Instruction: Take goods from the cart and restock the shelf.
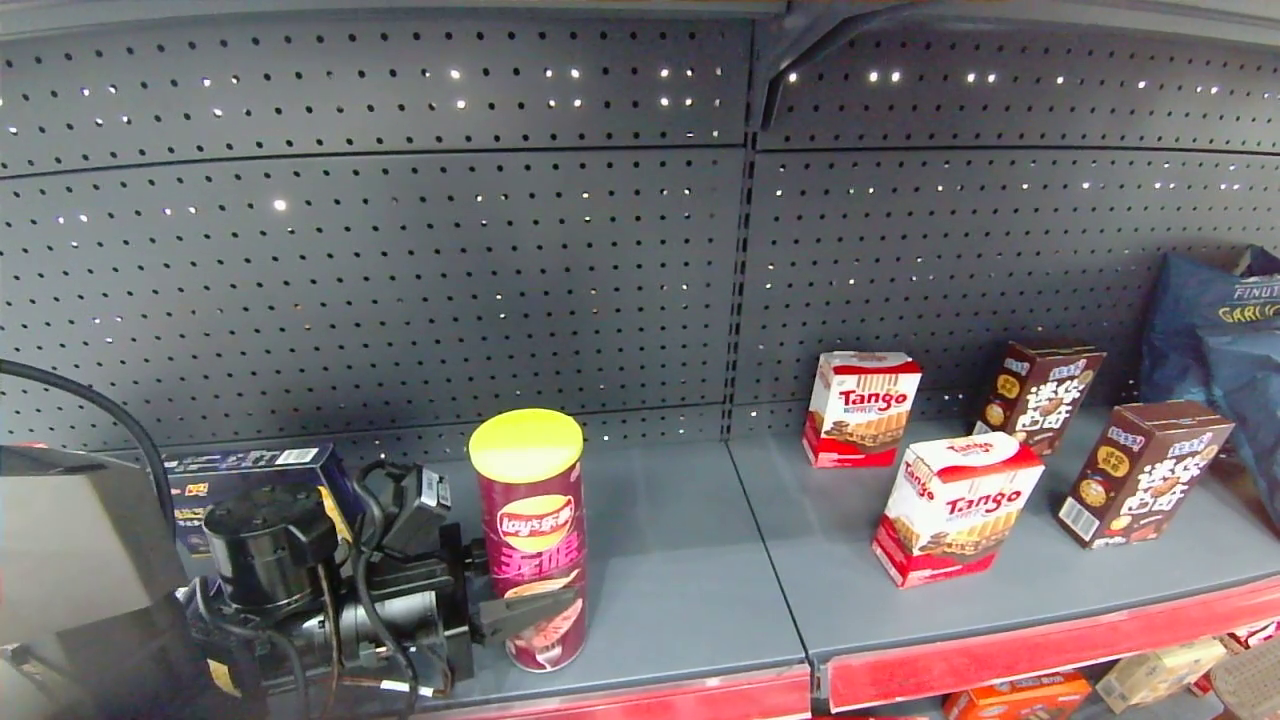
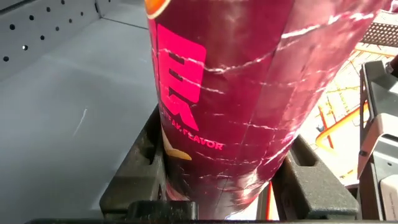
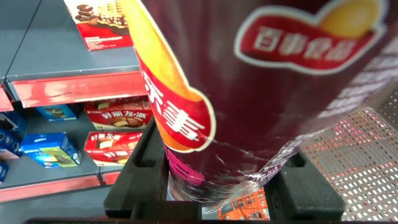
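Setting the chips can down square on the shelf looks to be the step in hand. Doing it well means making sure the base sits flat on the grey deck before the jaws let go. They should then open only wide enough to clear the tube, and the arm should draw straight back to the left, along the shelf, so that no finger clips this tall, narrow can and tips it. The left gripper is closed around the can low on its body. In the left wrist view its black fingers press against either side, with the deck just beside them. The can stands upright, yellow lid on top, close to the front edge of the left-hand bay. Its base seems to be on the deck or just above it; I cannot tell which. A dark blue box lies behind the arm near the back panel, and the wafer boxes stand well apart in the right-hand bay, so nothing crowds the release. The right gripper is clamped on a second can of the same kind, held over wire mesh that I take for the cart.
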